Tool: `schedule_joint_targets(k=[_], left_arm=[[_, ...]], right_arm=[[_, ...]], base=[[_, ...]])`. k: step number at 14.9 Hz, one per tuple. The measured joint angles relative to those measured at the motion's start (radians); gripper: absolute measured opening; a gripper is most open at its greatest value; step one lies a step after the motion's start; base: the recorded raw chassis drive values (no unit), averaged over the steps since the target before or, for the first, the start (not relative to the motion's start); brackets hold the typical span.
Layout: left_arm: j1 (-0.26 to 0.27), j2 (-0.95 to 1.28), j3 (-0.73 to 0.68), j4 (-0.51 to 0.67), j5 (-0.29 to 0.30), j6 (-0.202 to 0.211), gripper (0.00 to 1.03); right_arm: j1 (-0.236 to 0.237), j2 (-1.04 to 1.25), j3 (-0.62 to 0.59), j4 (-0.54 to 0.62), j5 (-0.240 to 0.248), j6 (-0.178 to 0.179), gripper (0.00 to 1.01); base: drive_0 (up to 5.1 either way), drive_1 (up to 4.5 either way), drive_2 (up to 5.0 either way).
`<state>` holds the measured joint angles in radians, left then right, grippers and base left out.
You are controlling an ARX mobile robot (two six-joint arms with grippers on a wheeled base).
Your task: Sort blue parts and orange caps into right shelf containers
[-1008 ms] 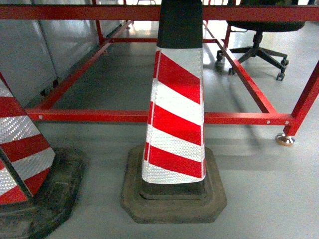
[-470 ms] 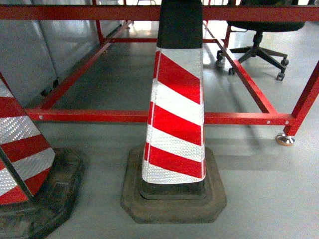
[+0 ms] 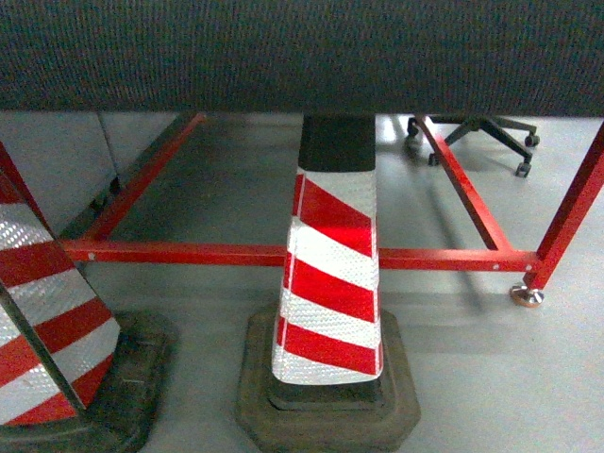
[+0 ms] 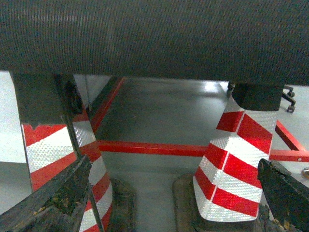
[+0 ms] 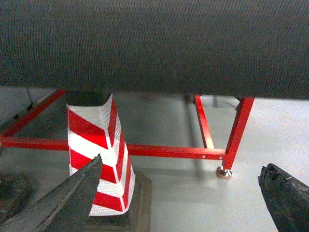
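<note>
No blue parts, orange caps or right shelf containers show in any view. The head view shows neither gripper. In the left wrist view my left gripper (image 4: 174,200) is open, its dark fingers (image 4: 58,195) wide apart with only floor and cones between them. In the right wrist view my right gripper (image 5: 181,200) is also open and holds nothing; one of its fingers (image 5: 282,195) shows at the lower right.
A red-and-white striped cone (image 3: 330,274) on a dark rubber base stands straight ahead, and a second cone (image 3: 42,311) stands at the left. Behind them runs a red metal frame (image 3: 444,259) with a foot (image 3: 526,296). A dark textured slab (image 3: 302,52) spans the top. An office chair (image 3: 491,137) stands far right.
The head camera's view has shifted: the dark textured slab now covers the top, and the cones and red frame sit lower and look slightly smaller.
</note>
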<state>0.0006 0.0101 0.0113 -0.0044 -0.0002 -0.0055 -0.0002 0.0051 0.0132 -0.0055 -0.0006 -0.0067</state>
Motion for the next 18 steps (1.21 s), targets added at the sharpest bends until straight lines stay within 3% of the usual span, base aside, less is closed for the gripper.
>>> schedule_joint_targets(k=[18], left_arm=[[0.000,0.000,0.000,0.000,0.000,0.006,0.98]], right_arm=[[0.000,0.000,0.000,0.001,0.000,0.008,0.98]], base=[[0.0,0.00,0.0]])
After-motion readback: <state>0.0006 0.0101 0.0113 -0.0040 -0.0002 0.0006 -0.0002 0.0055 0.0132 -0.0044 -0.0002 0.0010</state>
